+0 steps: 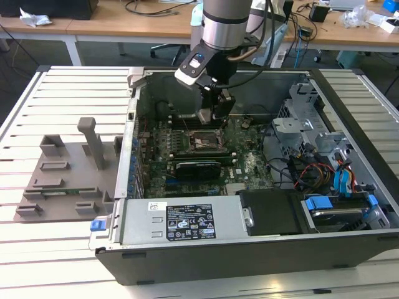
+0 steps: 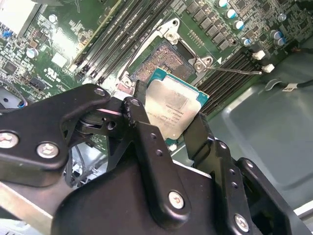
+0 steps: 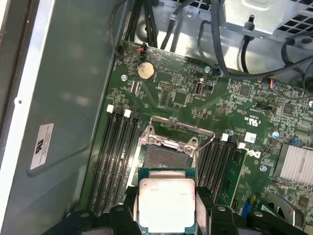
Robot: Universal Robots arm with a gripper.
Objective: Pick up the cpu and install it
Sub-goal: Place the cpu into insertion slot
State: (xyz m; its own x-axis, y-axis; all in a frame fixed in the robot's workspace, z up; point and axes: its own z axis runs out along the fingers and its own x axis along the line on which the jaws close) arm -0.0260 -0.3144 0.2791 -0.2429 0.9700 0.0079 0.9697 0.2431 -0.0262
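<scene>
Open computer case (image 1: 134,112), seen from above, with the motherboard (image 1: 249,156) lying on its floor. The bare socket (image 3: 164,156) is edged by its metal load frame (image 3: 171,131). Rows of memory slots (image 3: 115,152) run close along both sides, and a grey case wall stands beyond one row. Free room lies mainly straight above the socket. My claw (image 2: 168,125) hangs over this spot inside the case. Its black fingers (image 2: 146,142) are partly closed, spread only as wide as the chip, and pinch the cpu (image 2: 173,110) by two opposite edges. The cpu's silvery top faces up towards me. It sits just beside and partly over the socket, not seated in it.
</scene>
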